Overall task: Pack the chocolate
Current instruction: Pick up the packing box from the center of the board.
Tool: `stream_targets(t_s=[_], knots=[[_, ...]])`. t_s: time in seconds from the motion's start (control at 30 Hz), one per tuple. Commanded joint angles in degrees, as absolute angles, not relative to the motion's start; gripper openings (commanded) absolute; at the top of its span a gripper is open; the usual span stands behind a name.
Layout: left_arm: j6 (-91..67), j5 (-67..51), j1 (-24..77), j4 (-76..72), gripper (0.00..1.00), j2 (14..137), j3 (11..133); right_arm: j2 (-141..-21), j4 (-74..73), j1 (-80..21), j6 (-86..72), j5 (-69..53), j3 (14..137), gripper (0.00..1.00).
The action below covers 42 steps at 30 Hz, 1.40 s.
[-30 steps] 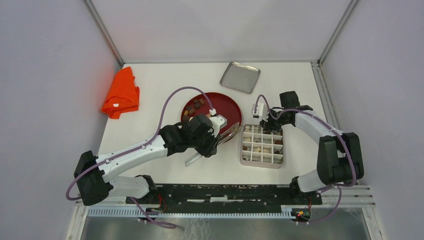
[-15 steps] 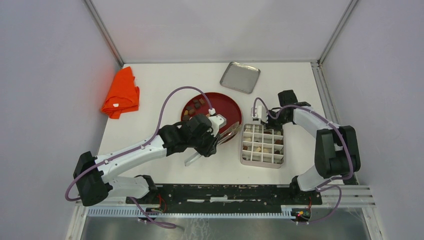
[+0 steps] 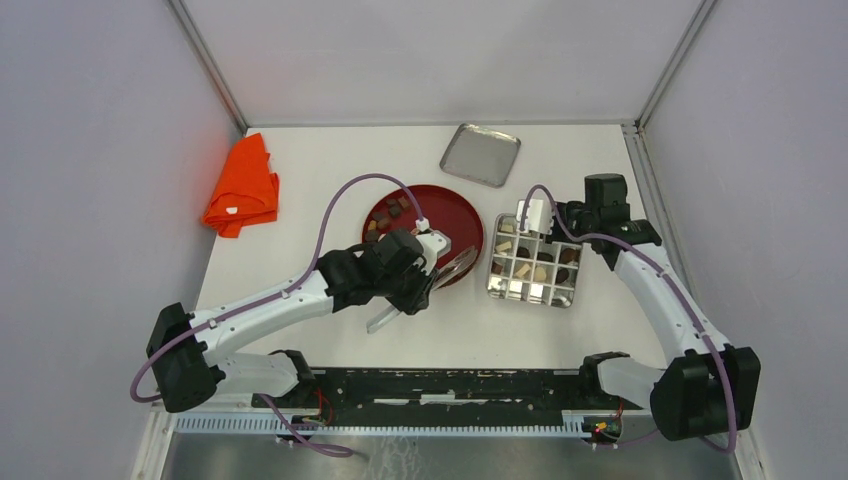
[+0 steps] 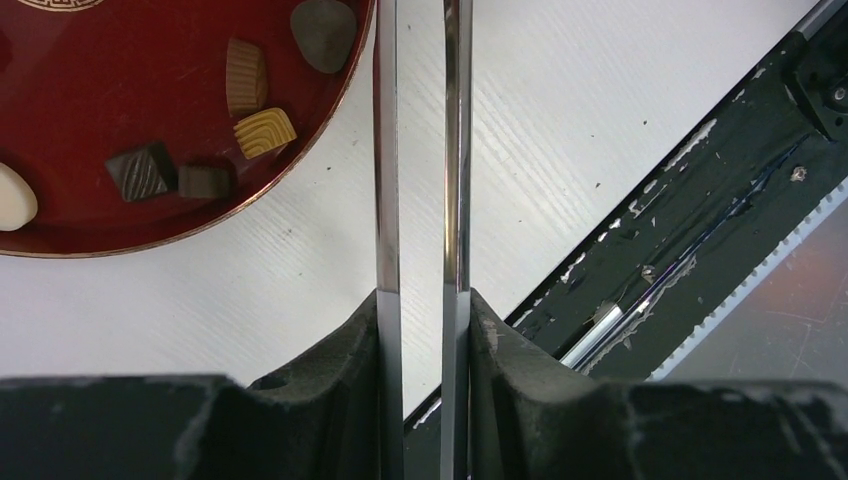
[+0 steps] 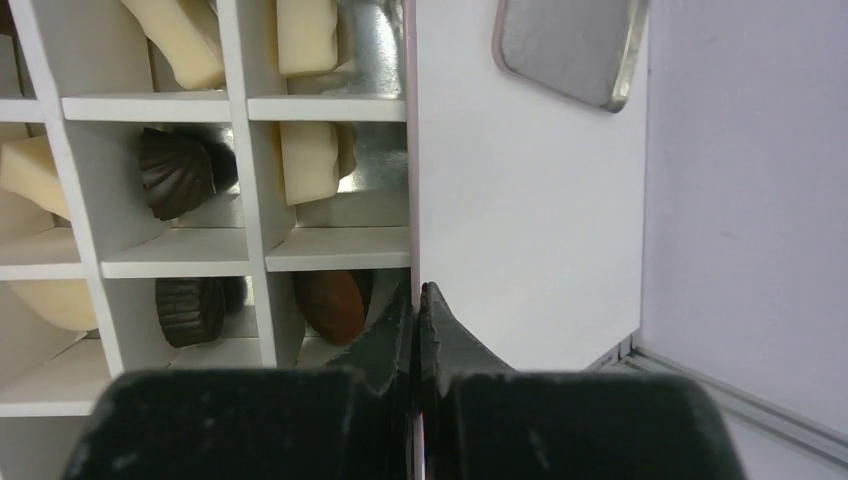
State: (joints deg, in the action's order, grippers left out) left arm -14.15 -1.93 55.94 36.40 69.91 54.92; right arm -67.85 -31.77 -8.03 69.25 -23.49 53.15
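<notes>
Several pieces of chocolate (image 3: 385, 215) lie on the left side of the red plate (image 3: 455, 215); the left wrist view shows tan and dark chocolate pieces (image 4: 265, 132) near the plate's rim (image 4: 120, 80). More chocolate (image 5: 175, 175), dark and cream, fills cells of the white-gridded metal box (image 3: 533, 262). My left gripper (image 3: 422, 292) is shut on metal tongs (image 4: 385, 150), whose two blades run past the plate's near edge with nothing between them. My right gripper (image 5: 417, 295) is shut on the box's thin far-right wall (image 5: 410, 150).
The box's flat metal lid (image 3: 480, 154) lies at the back of the table, also visible as the lid (image 5: 570, 45) in the right wrist view. An orange cloth (image 3: 243, 185) sits at the far left. The black base rail (image 4: 700, 200) runs along the near edge.
My right gripper shut on the box's far wall and pulled the box back and to the right, turning it slightly. The left arm and tongs have hardly moved.
</notes>
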Motion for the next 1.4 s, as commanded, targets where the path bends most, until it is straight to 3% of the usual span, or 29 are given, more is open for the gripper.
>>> stream_targets(t_s=[0.0, 0.63, 1.37], knots=[[-11.17, -0.78, 55.62, 35.95, 0.36, 68.21, 57.31, -65.38, -28.78, -8.3, 68.48, -20.96, 52.64, 0.0], [-11.57, 2.25, 55.41, 37.6, 0.36, 67.12, 58.54, -61.77, -33.11, -9.17, 72.12, -26.3, 56.1, 0.0], [-10.77, 4.76, 54.38, 37.48, 0.35, 69.2, 63.2, -59.95, -24.24, -14.47, 71.46, -0.35, 64.65, 0.0]])
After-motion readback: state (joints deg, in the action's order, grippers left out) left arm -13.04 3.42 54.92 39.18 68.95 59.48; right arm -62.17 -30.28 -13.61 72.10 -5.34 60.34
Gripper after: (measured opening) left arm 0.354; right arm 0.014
